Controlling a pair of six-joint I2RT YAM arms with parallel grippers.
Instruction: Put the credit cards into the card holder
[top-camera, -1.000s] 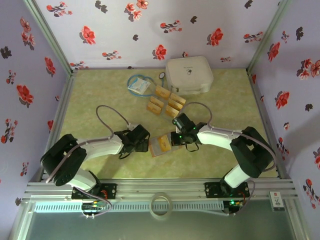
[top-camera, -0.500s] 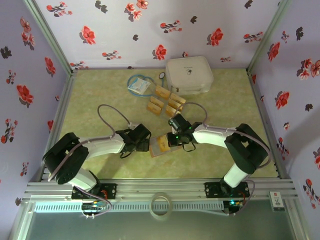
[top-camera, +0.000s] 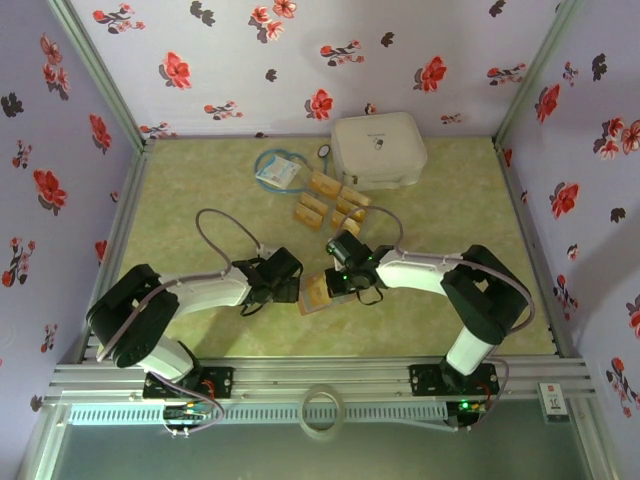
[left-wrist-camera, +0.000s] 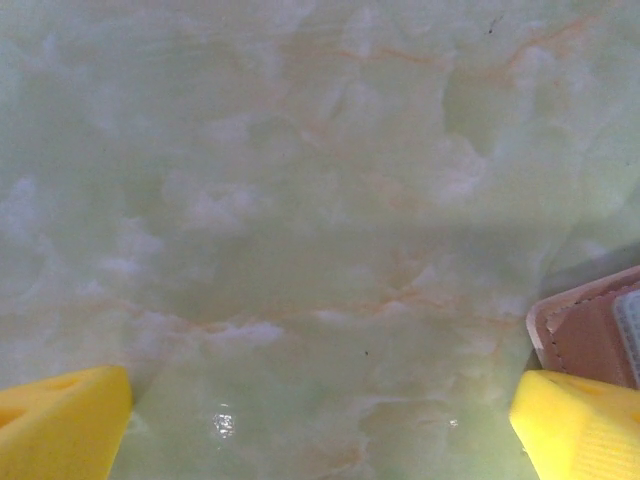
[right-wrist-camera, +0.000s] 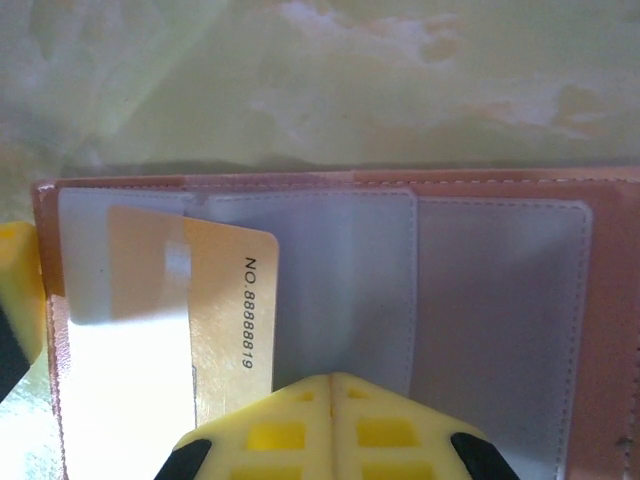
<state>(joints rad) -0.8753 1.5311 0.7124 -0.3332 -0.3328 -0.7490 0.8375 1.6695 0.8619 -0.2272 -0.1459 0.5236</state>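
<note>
Pale lilac walls printed with red and black flowers on three sides, glossy pale green marbled tabletop with faint orange veins, silver aluminium frame rails along its edges, soft even light, small white glare spot on the surface

- The table has a pale green marbled surface with faint orange veins, and metal rails run along its edges.
- A white case, rounded at the corners, lies flat against the far edge, right of the middle.
- A small round thing, too small to make out, sits just beside the case on its left.
- A blue-white packet lies near the far edge, left of the case, with a thin cord looped around it.
- Several golden-tan credit cards lie scattered between the packet and the case, a little nearer the middle, close together.
- The card holder lies open, inside up, around the middle of the surface, toward the near edge.
</note>
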